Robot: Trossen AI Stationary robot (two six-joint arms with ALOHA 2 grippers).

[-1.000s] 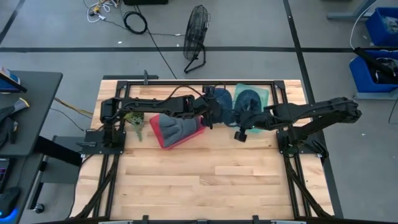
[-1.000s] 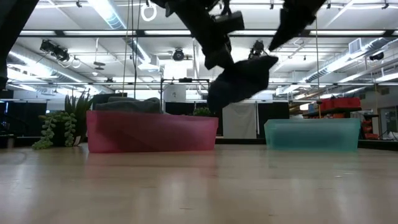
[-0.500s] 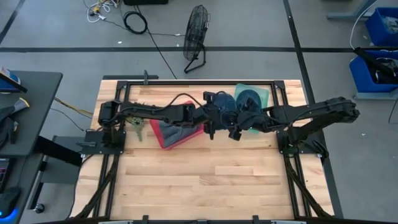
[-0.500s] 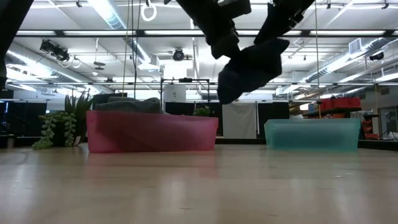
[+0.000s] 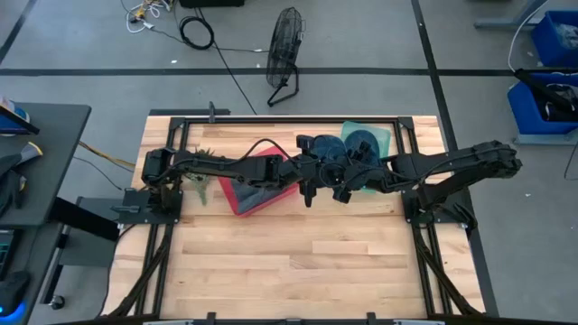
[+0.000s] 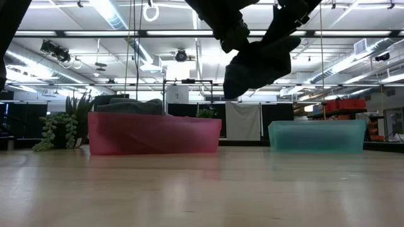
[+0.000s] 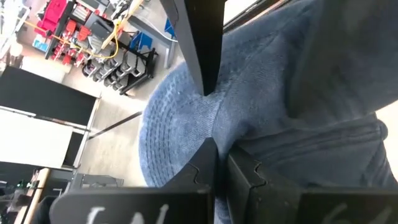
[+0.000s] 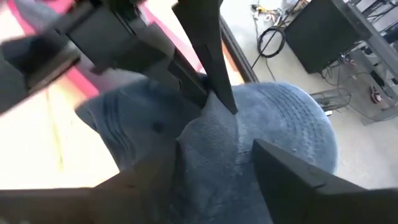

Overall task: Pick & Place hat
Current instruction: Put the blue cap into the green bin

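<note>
A blue hat [image 5: 327,153], a red bin [image 6: 154,133], a teal bin [image 6: 317,136].

Hat [image 5: 327,155] held aloft between bins, left bin [image 5: 237,194] holding cloth, right bin [image 5: 384,135] beside it

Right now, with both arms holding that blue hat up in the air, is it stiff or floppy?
Likely floppy: the blue hat droops between the left gripper and right gripper and bunches where pinched. Probably light, soft woven fabric; unlikely to slip.
</note>
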